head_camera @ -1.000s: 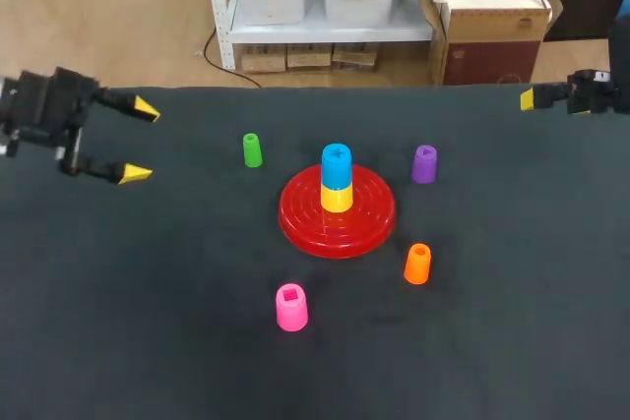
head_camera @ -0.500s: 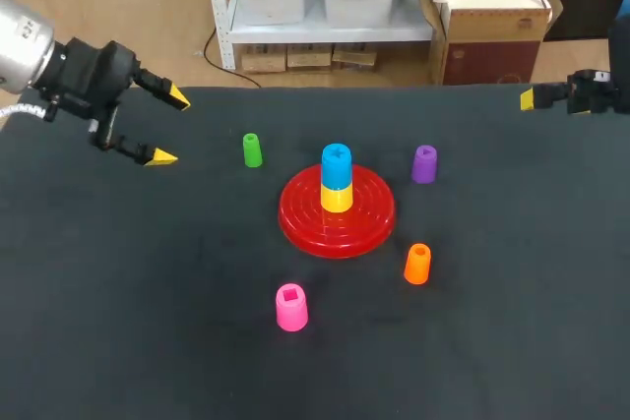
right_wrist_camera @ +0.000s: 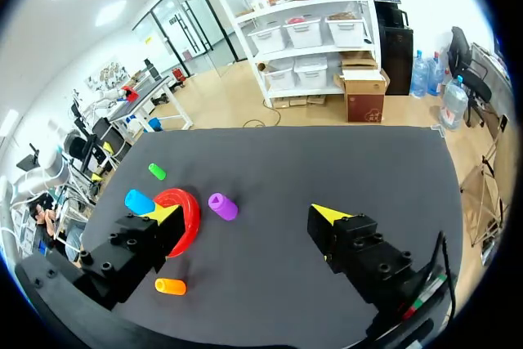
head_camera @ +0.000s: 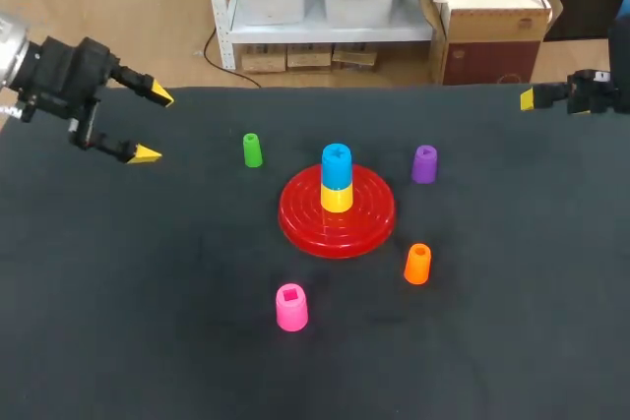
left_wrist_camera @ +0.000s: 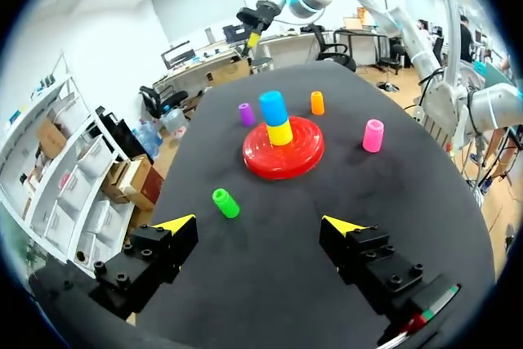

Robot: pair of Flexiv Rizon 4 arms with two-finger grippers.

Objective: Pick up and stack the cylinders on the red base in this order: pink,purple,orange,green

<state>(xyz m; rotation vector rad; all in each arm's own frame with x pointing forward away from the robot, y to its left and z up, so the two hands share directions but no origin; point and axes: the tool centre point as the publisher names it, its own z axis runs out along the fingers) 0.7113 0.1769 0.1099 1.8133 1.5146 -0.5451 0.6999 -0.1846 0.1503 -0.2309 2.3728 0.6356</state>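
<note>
Pink cylinder unmoved near worktop's front edge. Backs left gripper toward left edge, fingers apart, empty. Keeps right gripper at far-right corner, fingers apart.

Black matte table under even light

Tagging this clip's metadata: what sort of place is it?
Likely a robotics lab test bench: a black table, left gripper and right gripper both open, and a toy cylinder stack on a red base.
</note>
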